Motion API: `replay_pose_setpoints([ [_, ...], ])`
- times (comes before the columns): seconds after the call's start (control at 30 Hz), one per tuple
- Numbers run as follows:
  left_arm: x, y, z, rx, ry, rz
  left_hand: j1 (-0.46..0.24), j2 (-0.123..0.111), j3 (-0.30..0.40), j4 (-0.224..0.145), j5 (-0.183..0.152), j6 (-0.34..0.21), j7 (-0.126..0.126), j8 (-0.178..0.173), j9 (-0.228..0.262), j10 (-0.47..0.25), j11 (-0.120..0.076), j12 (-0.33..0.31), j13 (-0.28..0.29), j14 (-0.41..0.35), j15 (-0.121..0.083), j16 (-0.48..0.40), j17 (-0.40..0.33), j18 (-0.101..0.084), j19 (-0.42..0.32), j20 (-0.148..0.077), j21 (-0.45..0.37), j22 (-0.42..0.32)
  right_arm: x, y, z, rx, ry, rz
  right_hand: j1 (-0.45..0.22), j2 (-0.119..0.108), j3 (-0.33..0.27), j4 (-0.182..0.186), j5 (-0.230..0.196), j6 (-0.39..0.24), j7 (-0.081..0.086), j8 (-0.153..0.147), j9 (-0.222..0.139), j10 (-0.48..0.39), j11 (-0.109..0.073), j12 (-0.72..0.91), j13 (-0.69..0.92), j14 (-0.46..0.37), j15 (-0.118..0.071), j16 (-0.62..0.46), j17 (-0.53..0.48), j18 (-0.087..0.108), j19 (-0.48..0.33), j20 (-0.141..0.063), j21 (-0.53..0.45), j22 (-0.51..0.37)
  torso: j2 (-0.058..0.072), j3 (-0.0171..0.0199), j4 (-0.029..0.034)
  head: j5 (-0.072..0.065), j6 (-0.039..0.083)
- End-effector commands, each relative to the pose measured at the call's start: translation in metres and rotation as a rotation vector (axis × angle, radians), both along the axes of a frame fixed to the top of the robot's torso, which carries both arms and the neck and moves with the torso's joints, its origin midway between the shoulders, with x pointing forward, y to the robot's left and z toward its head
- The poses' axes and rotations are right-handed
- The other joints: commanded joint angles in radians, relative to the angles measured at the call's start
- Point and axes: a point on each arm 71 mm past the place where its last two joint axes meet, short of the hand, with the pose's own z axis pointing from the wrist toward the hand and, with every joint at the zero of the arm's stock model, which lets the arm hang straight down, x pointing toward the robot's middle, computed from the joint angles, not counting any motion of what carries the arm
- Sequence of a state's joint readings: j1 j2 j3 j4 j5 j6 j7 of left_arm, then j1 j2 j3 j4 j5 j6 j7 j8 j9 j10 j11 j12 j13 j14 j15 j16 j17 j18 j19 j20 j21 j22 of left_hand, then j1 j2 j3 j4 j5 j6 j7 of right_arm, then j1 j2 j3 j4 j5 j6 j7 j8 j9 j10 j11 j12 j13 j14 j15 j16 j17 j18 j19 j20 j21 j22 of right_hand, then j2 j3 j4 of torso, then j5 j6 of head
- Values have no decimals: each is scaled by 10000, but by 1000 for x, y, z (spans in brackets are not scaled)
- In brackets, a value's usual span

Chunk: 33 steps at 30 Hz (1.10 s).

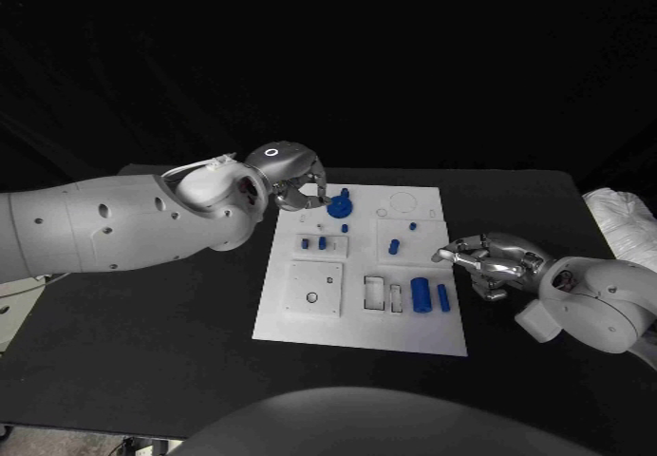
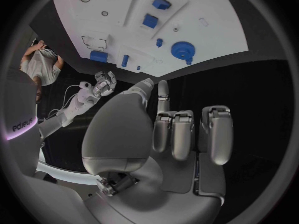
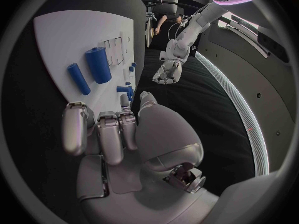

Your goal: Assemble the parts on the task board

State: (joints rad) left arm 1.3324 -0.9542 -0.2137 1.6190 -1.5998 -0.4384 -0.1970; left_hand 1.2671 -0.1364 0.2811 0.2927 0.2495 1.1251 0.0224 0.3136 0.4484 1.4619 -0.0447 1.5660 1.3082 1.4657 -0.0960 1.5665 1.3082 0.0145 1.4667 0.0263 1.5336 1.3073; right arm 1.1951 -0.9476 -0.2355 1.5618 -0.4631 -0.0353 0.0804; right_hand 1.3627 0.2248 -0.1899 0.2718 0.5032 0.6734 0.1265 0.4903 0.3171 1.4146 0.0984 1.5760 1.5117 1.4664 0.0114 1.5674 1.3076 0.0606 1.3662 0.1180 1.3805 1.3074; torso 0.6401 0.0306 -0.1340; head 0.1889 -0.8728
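Observation:
The white task board lies mid-table. My left hand hovers over its far left corner, fingers curled with nothing in them, just beside a round blue knob that stands on the board. My right hand hangs at the board's right edge, fingers curled and holding nothing, next to a thick blue cylinder and a thinner one lying near that edge. Two small blue blocks sit on the board's left, and small blue pegs stand near its middle.
White recessed plates take up the board's near left. A person in a white shirt is beyond the table's right edge. Black table surrounds the board on all sides.

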Motion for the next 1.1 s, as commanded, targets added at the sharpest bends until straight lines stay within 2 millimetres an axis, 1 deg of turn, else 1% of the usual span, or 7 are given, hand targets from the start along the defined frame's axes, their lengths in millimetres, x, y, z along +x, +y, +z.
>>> replay_pose_setpoints([
  [0.03,-1,22,-10,376,2683,2090,-149,-50,378,28,-58,-204,-39,348,459,1089,13,48,2626,1051,-33,43,2626,-52,876,-106,-1,2513,-1,2,0,-20,-21,103,135,0,54,21,57,-67,-16,-59,-12,1562,-511,-52,591,1044,-93,34,2632,-20,2,-19,-7,1855,-53,42,-14,16,2],
  [0.3,-13,48,-15,1189,4519,3660,670,-277,523,-430,-5,-533,-70,688,1044,1089,-27,48,2626,1051,-30,43,2626,-73,914,-125,89,2540,-2,3,0,-36,24,132,134,-1,55,24,58,-65,-15,-58,-12,1562,-510,-52,591,1044,-93,34,2632,-32,43,-20,31,1871,-51,41,-27,28,2],
  [0.4,-15,51,-17,1415,4761,3726,1147,-264,503,-706,-325,-565,-84,762,1172,1089,-23,48,2626,1051,-43,43,2626,-68,906,-135,73,2534,-3,3,0,-46,47,142,134,-2,56,24,58,-64,-15,-57,-12,1562,-510,-52,591,1044,-93,34,2632,-32,46,-20,34,1872,-54,54,-42,65,2],
  [0.5,-16,54,-19,1641,4856,3682,1378,-242,336,-782,-1055,-493,-69,862,1296,1089,4,48,2626,1051,-78,43,2626,-66,900,-167,64,2531,-3,3,0,-49,67,156,134,-2,56,24,58,-64,-15,-57,-12,1562,-510,-52,591,1044,-93,34,2632,-32,46,-20,34,1872,-46,54,-39,64,2],
  [0.73,-17,54,-24,1980,4656,3418,1474,-250,-240,-610,-1919,-292,-102,1175,1582,1089,-2,48,2626,1051,-136,43,2626,-92,945,-202,168,2566,-4,3,0,-65,98,164,135,-2,59,25,60,-63,-16,-56,-11,1562,-510,-52,591,1044,-93,34,2632,-32,46,-20,33,1871,-71,53,-3,46,2],
  [0.93,-19,49,-33,2201,4560,3164,1256,-306,-1167,-115,-1997,-248,-190,1910,2278,1089,-90,48,2626,1051,-193,43,2626,-99,955,-268,194,2574,-4,4,0,-55,113,201,135,-2,59,25,60,-63,-16,-56,-11,1562,-510,-52,591,1044,-93,34,2632,-32,46,-20,33,1871,-74,49,-9,78,2],
  [1.1,-19,43,-40,2217,4530,3050,1070,-226,-1527,-30,-1999,-380,-232,2359,2770,1089,-128,48,2626,1051,-233,43,2626,-100,957,-307,199,2575,-4,4,0,-49,111,210,142,0,70,24,67,-60,-18,-54,-10,1562,-511,-52,591,1044,-93,34,2632,-34,53,-20,39,1874,-68,44,-18,101,2],
])
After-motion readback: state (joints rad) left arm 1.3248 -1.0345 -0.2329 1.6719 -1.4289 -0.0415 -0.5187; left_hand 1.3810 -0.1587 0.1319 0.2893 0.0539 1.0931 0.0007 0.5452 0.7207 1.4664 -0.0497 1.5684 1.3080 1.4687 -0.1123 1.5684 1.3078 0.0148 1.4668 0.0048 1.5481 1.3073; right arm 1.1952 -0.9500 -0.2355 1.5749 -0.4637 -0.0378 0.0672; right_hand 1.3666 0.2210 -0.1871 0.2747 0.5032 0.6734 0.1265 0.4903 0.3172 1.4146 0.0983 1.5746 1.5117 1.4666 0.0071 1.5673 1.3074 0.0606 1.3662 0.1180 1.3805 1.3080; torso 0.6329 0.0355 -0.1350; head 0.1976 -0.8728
